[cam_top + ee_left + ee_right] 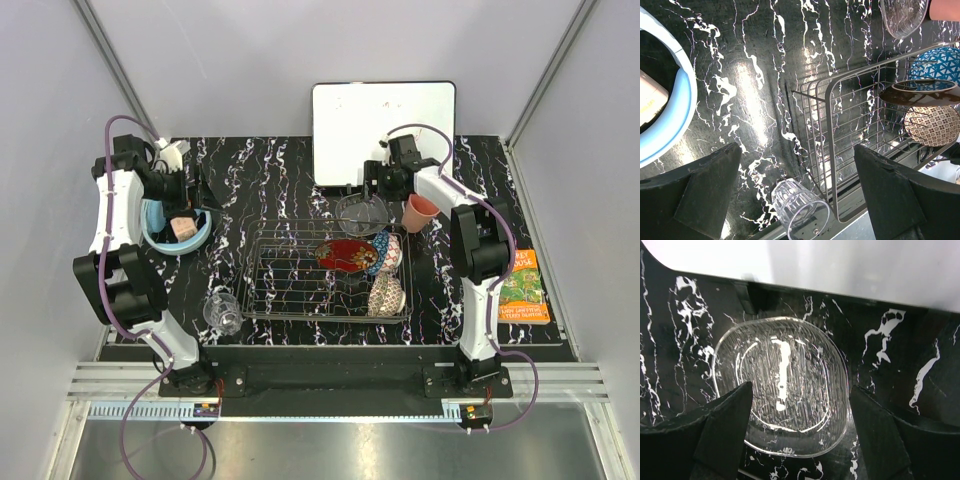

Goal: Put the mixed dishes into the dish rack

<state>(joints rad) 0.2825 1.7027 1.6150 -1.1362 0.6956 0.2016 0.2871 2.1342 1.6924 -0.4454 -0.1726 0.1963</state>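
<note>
Marbled table (260, 180): one rack (290, 290), two bowls (347, 254) and a plate inside, one glass bowl (362, 212) beside.

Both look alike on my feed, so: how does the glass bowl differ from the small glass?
The glass bowl is wide and shallow; the small glass is narrow and deeper. The bowl lies beyond the rack's far edge, between the right gripper's open fingers; the glass sits by the rack's near left corner, no gripper at it. Both are clear and outside the rack.
</note>
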